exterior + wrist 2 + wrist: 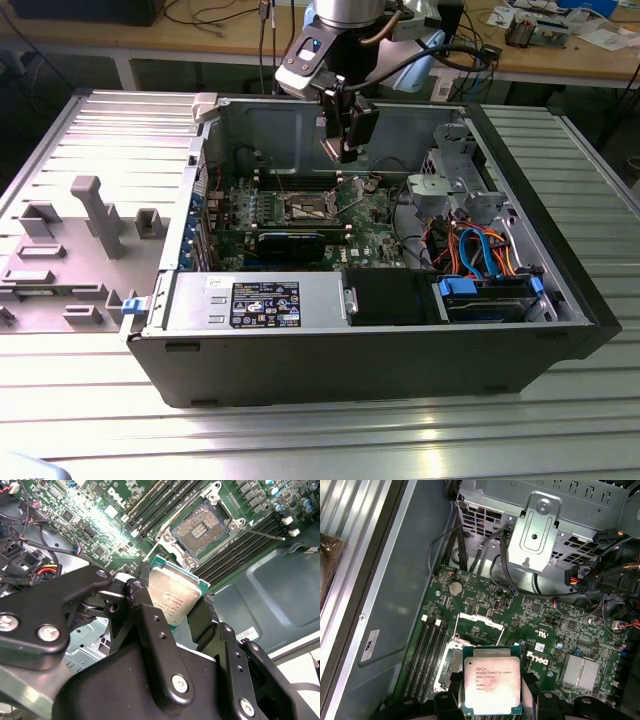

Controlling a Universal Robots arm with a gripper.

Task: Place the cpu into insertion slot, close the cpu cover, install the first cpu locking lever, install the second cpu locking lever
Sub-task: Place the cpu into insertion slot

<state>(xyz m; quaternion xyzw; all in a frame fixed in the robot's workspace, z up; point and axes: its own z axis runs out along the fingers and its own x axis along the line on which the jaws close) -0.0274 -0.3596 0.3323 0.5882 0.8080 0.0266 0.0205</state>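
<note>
My gripper [172, 600] is shut on the cpu [176, 594], a flat square chip with a silver-grey top, pinched at two opposite edges by the black fingers [140, 597]. In the first wrist view the cpu [492, 680] hangs above the green board and partly covers the insertion slot [447, 662]. The slot [197, 529] is a bare dark recess with a silvery rim. The cpu cover [479, 621] stands swung up at the slot's far side. A thin wire lever [262, 533] sticks out beside the slot. In the exterior view the gripper [345, 150] hovers inside the open case, above the slot [305, 208].
Memory slots [427, 655] flank the socket. A metal drive cage [540, 525] with cable bundles [600, 590] stands close by, and a finned heat sink [580, 672] sits on the board. A long black card [290, 240] and a power supply [250, 300] lie towards the case front. Grey fixtures [95, 215] stand outside.
</note>
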